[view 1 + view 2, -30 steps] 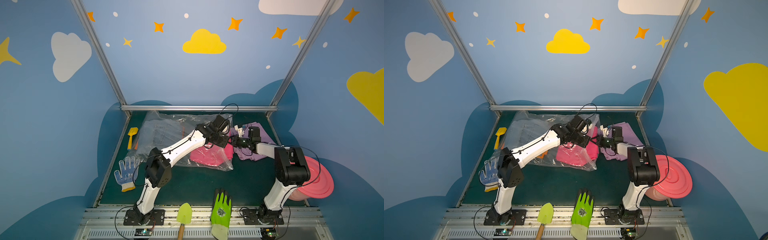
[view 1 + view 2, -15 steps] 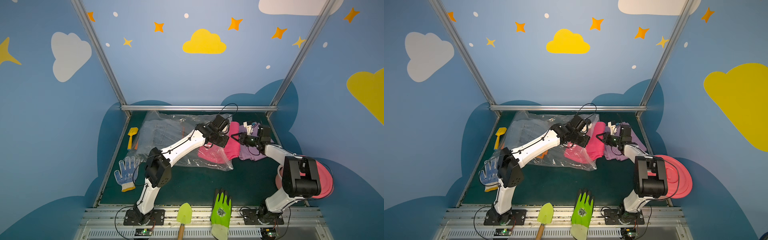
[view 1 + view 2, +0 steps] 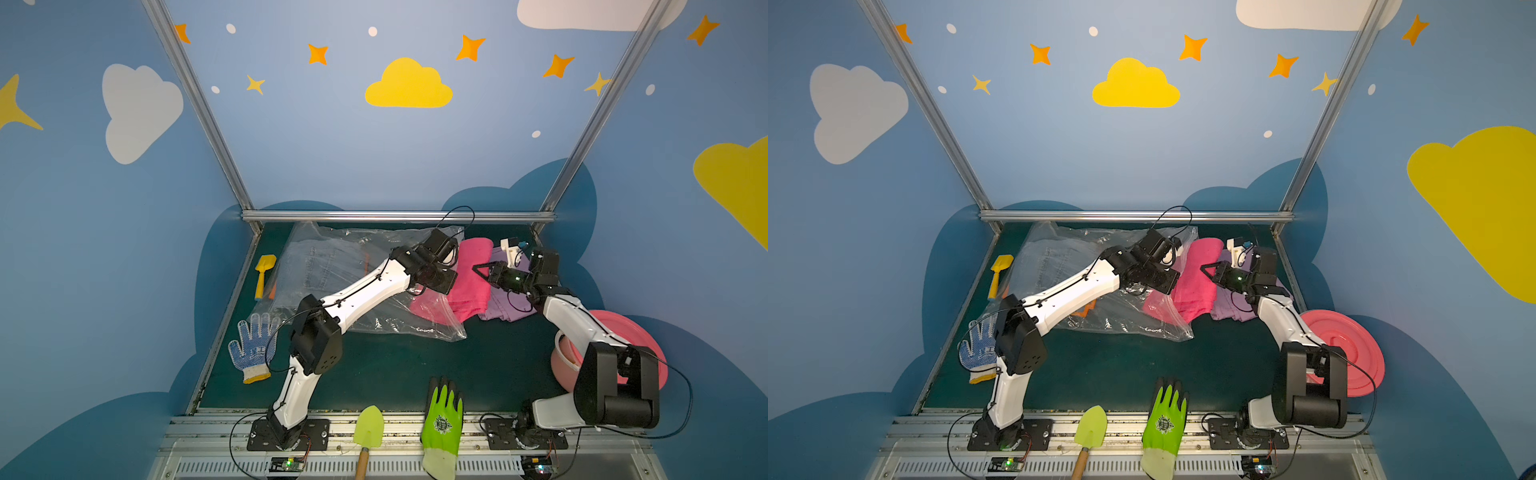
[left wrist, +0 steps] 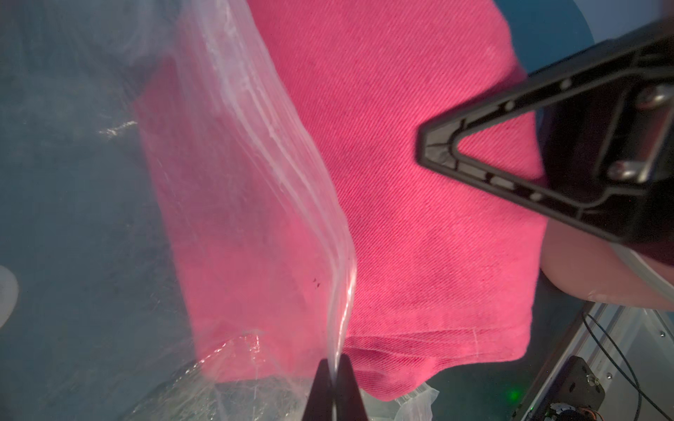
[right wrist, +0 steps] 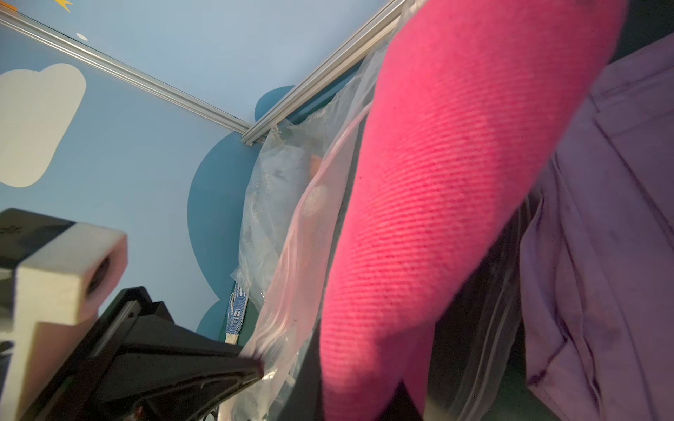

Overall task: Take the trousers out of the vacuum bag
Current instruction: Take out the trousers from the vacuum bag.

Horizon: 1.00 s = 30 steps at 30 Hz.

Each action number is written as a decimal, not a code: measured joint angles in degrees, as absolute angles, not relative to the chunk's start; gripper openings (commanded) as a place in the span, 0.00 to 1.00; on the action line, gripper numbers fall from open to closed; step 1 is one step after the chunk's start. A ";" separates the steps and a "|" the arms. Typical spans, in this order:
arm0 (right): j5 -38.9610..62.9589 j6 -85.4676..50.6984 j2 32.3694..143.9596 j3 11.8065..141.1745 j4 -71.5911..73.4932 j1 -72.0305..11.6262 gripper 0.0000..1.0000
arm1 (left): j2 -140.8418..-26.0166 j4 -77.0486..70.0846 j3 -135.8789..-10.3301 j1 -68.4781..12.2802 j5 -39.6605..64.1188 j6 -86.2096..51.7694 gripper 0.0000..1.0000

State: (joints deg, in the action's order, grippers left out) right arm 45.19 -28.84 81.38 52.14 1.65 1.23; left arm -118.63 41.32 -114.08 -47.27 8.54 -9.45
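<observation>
the vacuum bag (image 3: 432,330) is lying flat along the far edge of the green surface (image 3: 415,374), with its mouth facing the right edge. the left gripper (image 4: 333,382) is pinching the bag's zip edge, fingers (image 4: 318,395) closed tight on the plastic; the left wrist view is showing that pretty clearly. the right gripper (image 3: 478,268) is sitting over the hot pink trousers (image 3: 473,286) right at the mouth. in the right wrist view the pink cloth is running down between its fingers, so it's looking clamped on that pair.

the pink pair is lying roughly half outside the bag, with its near end under the plastic. the lilac trousers (image 3: 505,301) are lying fully outside by the far right corner, touching the pink ones. the denim trousers (image 3: 324,266) and a sliver of the orange trousers (image 3: 1087,311) are showing through the plastic inside the bag. so that's making 2 in, 1 out and 1 halfway.

a blue-dotted glove (image 3: 251,347) is lying at the left edge and a green glove (image 3: 442,409) is lying at the near edge.
</observation>
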 measured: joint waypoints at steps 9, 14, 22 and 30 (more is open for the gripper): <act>43.86 -28.73 77.14 52.14 -1.43 3.40 0.00 | -118.63 41.04 -113.60 -47.27 8.56 -9.65 0.05; 42.54 -30.06 74.91 52.14 -2.09 4.73 0.00 | -118.61 40.91 -113.23 -47.24 8.56 -9.67 0.05; 39.75 -32.21 70.96 52.18 -3.29 7.18 0.00 | -118.61 40.88 -113.23 -46.92 8.58 -9.69 0.05; 37.74 -33.28 69.17 52.77 -4.49 8.97 0.00 | -118.63 40.64 -112.88 -46.85 8.71 -9.69 0.05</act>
State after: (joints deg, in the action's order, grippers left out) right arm 37.74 -33.28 69.17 52.77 -4.49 8.97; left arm -118.63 40.64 -112.88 -46.85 8.71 -9.69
